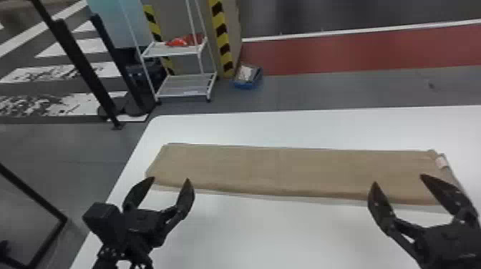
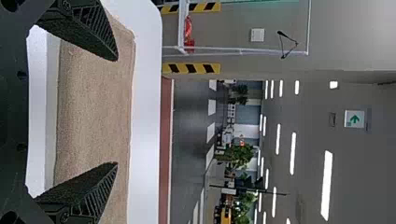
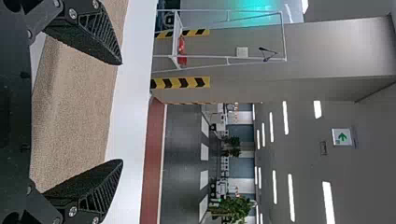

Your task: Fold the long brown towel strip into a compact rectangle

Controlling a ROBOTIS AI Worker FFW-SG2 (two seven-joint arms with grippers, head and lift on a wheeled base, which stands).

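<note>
The long brown towel strip lies flat across the white table in the head view, a small pale tag at its right end. My left gripper stands open at the strip's near left corner, with nothing between its fingers. My right gripper is open as well, over the near edge close to the right end. In the left wrist view the brown strip stretches beyond my spread left gripper. The right wrist view has the towel behind my parted right gripper.
The white table extends in front of and behind the strip, its left edge running beside my left arm. Past the table stand a white wire shelf and a blue box on the floor.
</note>
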